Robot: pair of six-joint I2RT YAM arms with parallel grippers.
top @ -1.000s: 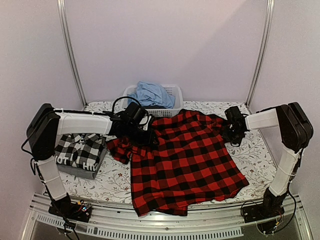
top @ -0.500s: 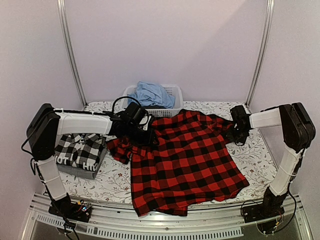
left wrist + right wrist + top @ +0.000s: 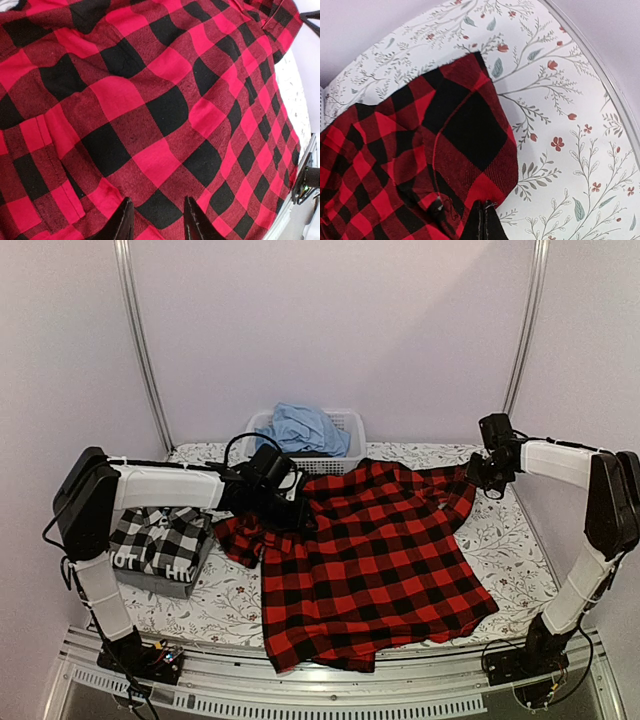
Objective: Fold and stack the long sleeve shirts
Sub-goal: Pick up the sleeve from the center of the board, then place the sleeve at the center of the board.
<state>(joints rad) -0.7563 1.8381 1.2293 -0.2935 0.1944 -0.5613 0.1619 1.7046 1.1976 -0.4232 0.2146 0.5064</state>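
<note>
Built as a matching pair, a left arm (image 3: pixel 160 485) and a right arm (image 3: pixel 560 462), from smooth white tubular links between bulky, rounded black joint housings. Mounted on small black blocks, with a tangle of coloured wires at the left base (image 3: pixel 140 658) and thin black leads at the right base (image 3: pixel 515 665). Hung with a black cable (image 3: pixel 238 445) looping above the left wrist. Tipped with narrow matt-black fingers on the left gripper (image 3: pixel 157 222) and the right gripper (image 3: pixel 480 225), tapering to slim ends.

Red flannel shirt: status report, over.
Right gripper shut on red flannel corner, held up. Left gripper open, hovering above its left side. Nothing in the way.
</note>
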